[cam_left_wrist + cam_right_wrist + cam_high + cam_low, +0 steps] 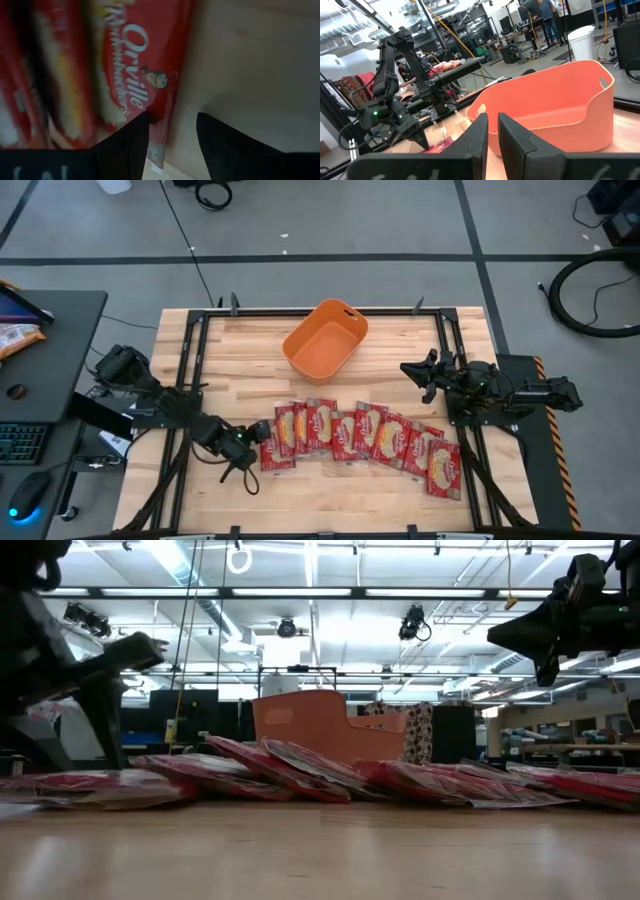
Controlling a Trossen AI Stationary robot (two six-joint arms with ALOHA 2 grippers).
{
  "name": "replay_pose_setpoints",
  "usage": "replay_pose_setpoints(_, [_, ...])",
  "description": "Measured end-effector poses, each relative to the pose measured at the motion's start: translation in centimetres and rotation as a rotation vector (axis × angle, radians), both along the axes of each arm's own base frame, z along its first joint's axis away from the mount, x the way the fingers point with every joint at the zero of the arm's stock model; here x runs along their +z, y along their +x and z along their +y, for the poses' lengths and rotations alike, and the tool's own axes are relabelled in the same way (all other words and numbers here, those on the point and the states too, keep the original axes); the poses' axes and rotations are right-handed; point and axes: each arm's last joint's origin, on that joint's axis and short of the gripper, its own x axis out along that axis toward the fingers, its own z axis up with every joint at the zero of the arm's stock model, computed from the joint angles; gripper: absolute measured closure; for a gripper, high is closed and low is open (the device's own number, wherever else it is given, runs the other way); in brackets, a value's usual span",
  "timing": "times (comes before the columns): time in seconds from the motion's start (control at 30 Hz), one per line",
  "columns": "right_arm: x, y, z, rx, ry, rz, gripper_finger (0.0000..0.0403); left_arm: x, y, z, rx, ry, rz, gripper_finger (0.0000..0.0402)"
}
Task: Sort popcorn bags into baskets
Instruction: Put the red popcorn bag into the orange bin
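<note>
Several red popcorn bags (pixel 360 435) lie in an overlapping row along the table's near half, each resting partly on its neighbour. The orange basket (pixel 325 340) stands at the far middle, also in the low view (pixel 300 720) and the right wrist view (pixel 560 100). My left gripper (pixel 247 442) is low at the row's left end, open. Its fingers (pixel 172 131) stand on either side of the leftmost bag's long edge (pixel 167 115). My right gripper (pixel 408 370) hovers right of the basket, pointing at it, fingers (pixel 492 131) shut to a narrow slit and holding nothing. My left gripper comes down from above at the left long edge (pixel 167 115) of the leftmost bag, which lies flat on the table. One finger (pixel 132 142) is over the bag and the other over bare wood. Whether either touches the bag I cannot tell.
A dark desk stands left of the table with a keyboard, a mouse (pixel 30 490) and an orange-and-white snack bag (pixel 15 335). Black frame rails (pixel 190 360) run along the table's left and right sides. Bare wood shows between the basket and the row of bags.
</note>
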Motion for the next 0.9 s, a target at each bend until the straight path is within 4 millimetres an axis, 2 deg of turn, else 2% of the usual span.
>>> replay_pose_setpoints(0.37, [0.0,0.0,0.0,0.0,0.0,0.0,0.0355,-0.2,0.4,-0.8,-0.01,0.021,-0.078,0.0233])
replay_pose_setpoints(0.67, [0.0,0.0,0.0,0.0,0.0,0.0,0.0355,0.1,0.2,-2.2,-0.126,0.027,-0.129,0.0233])
replay_pose_setpoints(0.9, [0.0,0.0,0.0,0.0,0.0,0.0,0.0355,0.0,0.5,-1.9,-0.103,-0.017,-0.113,0.0233])
